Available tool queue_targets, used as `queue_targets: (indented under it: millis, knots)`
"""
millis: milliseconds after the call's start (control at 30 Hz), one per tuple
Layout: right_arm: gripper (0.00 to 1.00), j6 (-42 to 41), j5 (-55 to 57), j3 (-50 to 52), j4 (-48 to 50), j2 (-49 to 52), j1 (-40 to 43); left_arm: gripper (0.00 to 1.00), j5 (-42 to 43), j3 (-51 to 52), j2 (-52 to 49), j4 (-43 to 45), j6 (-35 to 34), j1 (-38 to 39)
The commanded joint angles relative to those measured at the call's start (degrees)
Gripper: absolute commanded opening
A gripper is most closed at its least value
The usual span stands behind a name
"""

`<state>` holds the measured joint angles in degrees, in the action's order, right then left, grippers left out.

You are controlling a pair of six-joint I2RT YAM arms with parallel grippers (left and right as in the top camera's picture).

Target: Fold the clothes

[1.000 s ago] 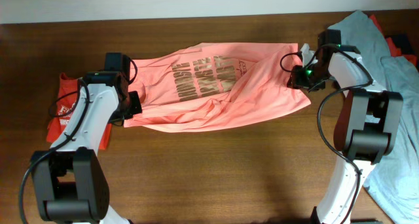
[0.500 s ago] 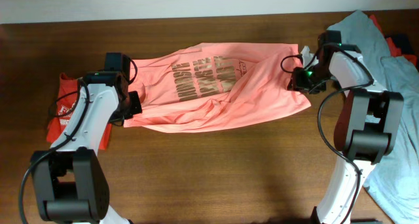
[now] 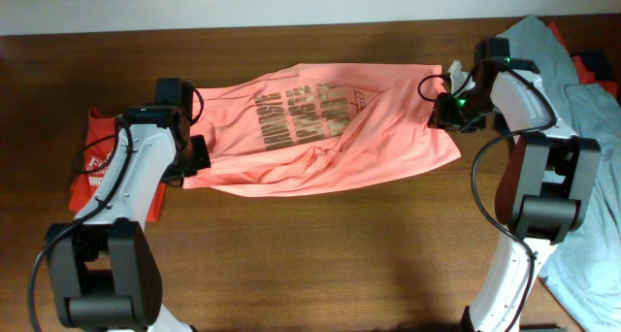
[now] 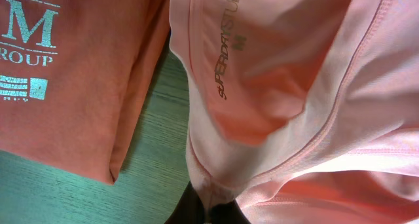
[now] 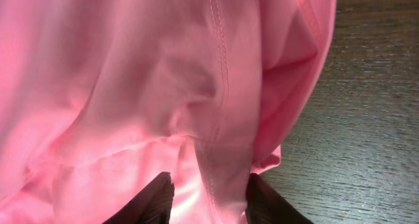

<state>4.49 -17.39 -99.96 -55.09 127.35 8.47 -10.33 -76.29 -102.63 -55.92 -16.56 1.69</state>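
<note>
The salmon-pink T-shirt (image 3: 320,128) with tan-gold lettering lies stretched across the table between both arms, chest print up. My left gripper (image 3: 189,164) is shut on the shirt's left edge; in the left wrist view (image 4: 209,209) the pink hem (image 4: 275,86) is pinched between the dark fingers. My right gripper (image 3: 443,112) is at the shirt's right edge. In the right wrist view (image 5: 209,198) a seamed fold of pink cloth (image 5: 131,73) fills the gap between the fingers, which are still part open.
A red-orange shirt (image 3: 97,162) with pale print lies flat under my left arm and shows in the left wrist view (image 4: 65,86). A grey-blue shirt (image 3: 582,109) is heaped at the right edge over another red-orange piece (image 3: 587,65). Bare wood table (image 3: 320,254) lies in front.
My right gripper has risen slightly. The pink shirt and my left arm have hardly moved.
</note>
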Motion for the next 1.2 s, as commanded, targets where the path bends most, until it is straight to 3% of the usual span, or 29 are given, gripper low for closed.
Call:
queue_targets:
  millis: [0,1167]
  knots:
    - [0.41,-0.42,-0.37,-2.38,0.0,-2.49,-0.15,0.01,0.0,-0.83,0.74,-0.02,-0.79,-0.35]
    - [0.39,-0.42,-0.35,-1.81,-0.57,-0.42,-0.33,0.02,0.02,-0.83,0.74,-0.04,-0.79,-0.35]
